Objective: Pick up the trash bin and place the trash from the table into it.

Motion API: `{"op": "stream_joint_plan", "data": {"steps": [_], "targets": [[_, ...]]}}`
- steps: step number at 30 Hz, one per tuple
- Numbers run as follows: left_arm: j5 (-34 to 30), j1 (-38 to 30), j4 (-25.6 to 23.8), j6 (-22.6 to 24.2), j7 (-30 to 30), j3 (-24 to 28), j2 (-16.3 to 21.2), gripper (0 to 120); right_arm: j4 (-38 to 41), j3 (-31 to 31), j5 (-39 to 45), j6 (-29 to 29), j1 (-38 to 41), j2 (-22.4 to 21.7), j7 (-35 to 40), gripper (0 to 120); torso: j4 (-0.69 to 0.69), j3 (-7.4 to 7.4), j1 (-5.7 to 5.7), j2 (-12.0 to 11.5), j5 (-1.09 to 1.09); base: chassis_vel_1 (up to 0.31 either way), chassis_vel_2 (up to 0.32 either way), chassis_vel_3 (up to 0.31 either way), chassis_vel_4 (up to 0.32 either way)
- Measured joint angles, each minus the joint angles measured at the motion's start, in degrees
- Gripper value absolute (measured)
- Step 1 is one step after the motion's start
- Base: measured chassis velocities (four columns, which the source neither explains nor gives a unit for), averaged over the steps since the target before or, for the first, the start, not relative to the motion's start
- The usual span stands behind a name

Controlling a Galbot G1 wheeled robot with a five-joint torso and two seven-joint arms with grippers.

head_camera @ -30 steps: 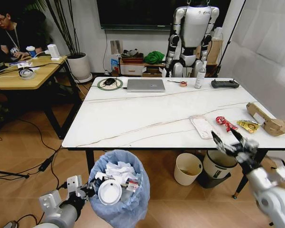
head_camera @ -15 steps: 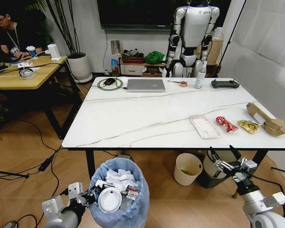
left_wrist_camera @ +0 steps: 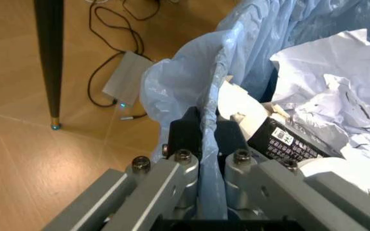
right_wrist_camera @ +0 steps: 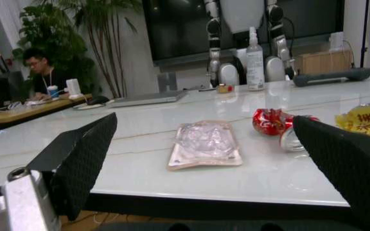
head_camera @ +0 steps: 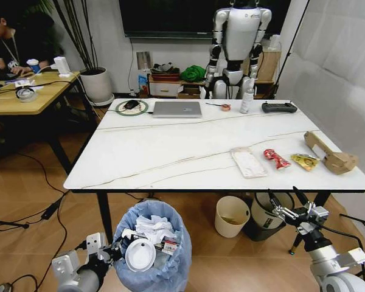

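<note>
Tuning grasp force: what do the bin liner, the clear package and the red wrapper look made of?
Trash bin liner: thin translucent light-blue plastic film, crinkled and bulging over the rim, pinched by the left gripper.
Clear package: seemingly stiff transparent plastic, glossy with a flat rim.
Red wrapper: probably foil-like film, shiny and crumpled.
The right gripper is open, below the table edge.

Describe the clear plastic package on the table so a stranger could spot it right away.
On the white marble-look table, look toward the front right edge, where four pieces of litter lie in a row. The clear flat plastic package is the leftmost, beside the red crumpled wrapper; it alone is see-through and rectangular.
</note>
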Motion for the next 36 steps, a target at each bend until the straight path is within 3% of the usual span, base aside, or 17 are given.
{"op": "stream_joint_plan", "data": {"steps": [20, 25, 28, 31, 36], "targets": [[0.08, -0.97, 0.79, -0.04, -0.06, 0.73, -0.37, 0, -1.05, -1.51, 0.19, 0.26, 0.97, -2.17, -0.63, 100, -0.01, 0.00, 0.00, 0.00, 0.03, -0.118, -0.110, 0.113, 0.112], [0.07, 0.03, 0.06, -0.05, -0.09, 0.37, -0.44, 0, 1.13, -4.33, -6.12, 0.26, 1.34, -7.02, 3.04, 100, 0.00, 0.00, 0.00, 0.00, 0.05, -0.083, -0.087, 0.077, 0.084], [0.08, 0.76, -0.48, -0.04, -0.09, -0.27, -0.43, 0, 3.89, -8.70, -9.33, -0.32, 2.10, -11.38, 10.00, 100, 0.00, 0.00, 0.00, 0.00, 0.01, -0.033, -0.036, 0.025, 0.037], [0.19, 2.26, -1.33, -0.05, -0.10, -1.64, -0.53, 0, 7.66, -16.43, -7.66, -2.92, 5.82, -16.34, 18.06, 100, 0.00, 0.00, 0.00, 0.00, 0.00, 0.000, 0.000, 0.000, 0.000], [0.23, 3.25, -2.05, -0.04, -0.02, -2.93, -1.06, 0, 7.93, -23.16, -5.56, -5.87, 12.99, -20.21, 20.33, 100, 0.02, 0.00, 0.00, 0.00, 0.03, 0.000, 0.000, 0.000, 0.000]]}}
